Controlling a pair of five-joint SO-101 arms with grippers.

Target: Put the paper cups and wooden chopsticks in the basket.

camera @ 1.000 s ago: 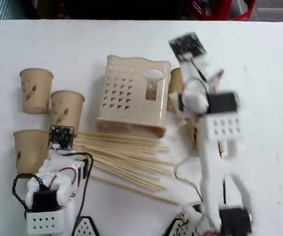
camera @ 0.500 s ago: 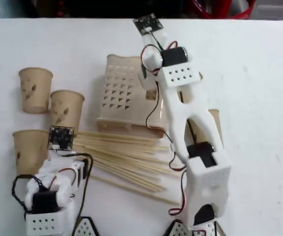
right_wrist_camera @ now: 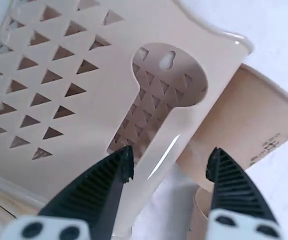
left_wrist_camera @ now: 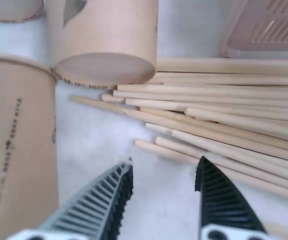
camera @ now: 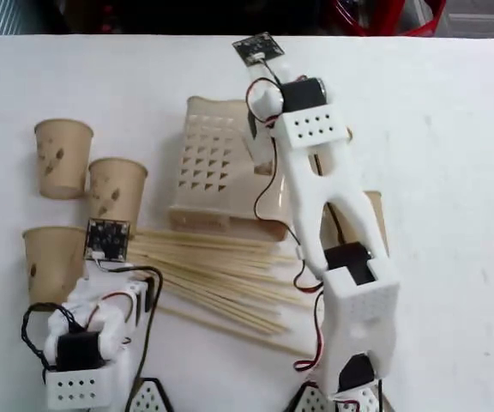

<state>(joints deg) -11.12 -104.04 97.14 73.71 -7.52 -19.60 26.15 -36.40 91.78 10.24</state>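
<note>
a white table (camera: 453, 129) carries everything. the beige plastic basket (camera: 217, 167) sits about mid-table, a little toward the far edge, with its wall of triangular cut-outs in view. the wooden chopsticks (camera: 221, 273) lie in a loose fanned pile on the table just on the near side of the basket, none of them inside it.

three cups stand toward the left edge: the far paper cup (camera: 63, 157), the middle paper cup (camera: 117, 193) just beside it, and the near paper cup (camera: 51, 262) closest to the near-left corner. in the right wrist view a fourth paper cup (right_wrist_camera: 251, 125) rests against the basket's end beside the handle hole. another cup (camera: 377, 216) shows partly from behind the right arm (camera: 337, 223).

the right arm stretches from the near edge out over the basket. the right gripper (right_wrist_camera: 170, 152) hangs above the wall with the keyhole-shaped handle opening, its fingers spread apart and grasping nothing.

the left arm (camera: 84, 343) sits folded at the near-left corner. the left gripper (left_wrist_camera: 165, 165) is low over bare table, at the ends of the chopsticks and near the cups, its fingers released and touching nothing.
</note>
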